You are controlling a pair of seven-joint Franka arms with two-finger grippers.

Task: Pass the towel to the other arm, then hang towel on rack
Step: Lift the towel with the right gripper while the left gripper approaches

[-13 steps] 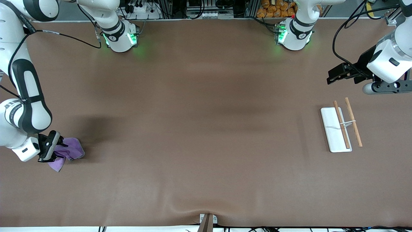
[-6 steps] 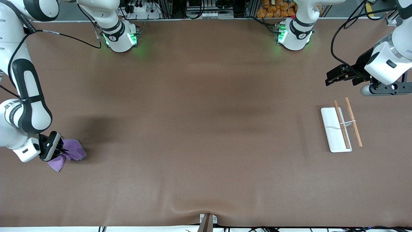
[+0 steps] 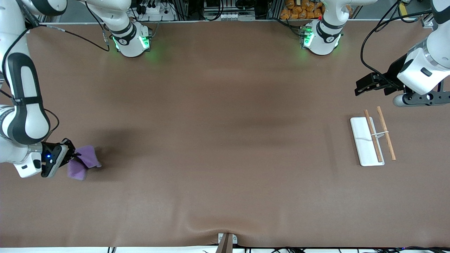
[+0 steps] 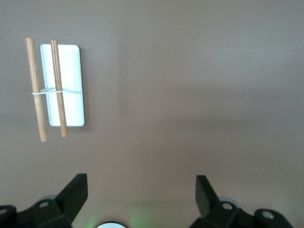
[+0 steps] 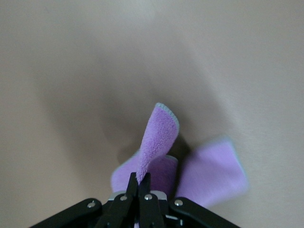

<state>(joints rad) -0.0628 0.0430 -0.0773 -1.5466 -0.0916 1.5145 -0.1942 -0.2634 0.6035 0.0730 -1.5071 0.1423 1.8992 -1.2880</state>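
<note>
The broad, matte brown worktop (image 3: 225, 140) carries a small rack (image 3: 367, 140) toward the left arm's end: a white rectangular base plate lying flat, with two thin light-brown wooden rods joined by a white bracket. The brown covering puckers into a soft ridge at the edge nearest the front camera.

The front camera is looking steeply down from high across the counter (image 3: 225, 140), facing both arm bases. The left wrist camera is gazing down from well above, sharing the rack (image 4: 59, 90) with the front view (image 3: 372, 137). The right wrist camera is sitting close over the towel (image 5: 161, 147), also seen from the front (image 3: 84, 163).
</note>
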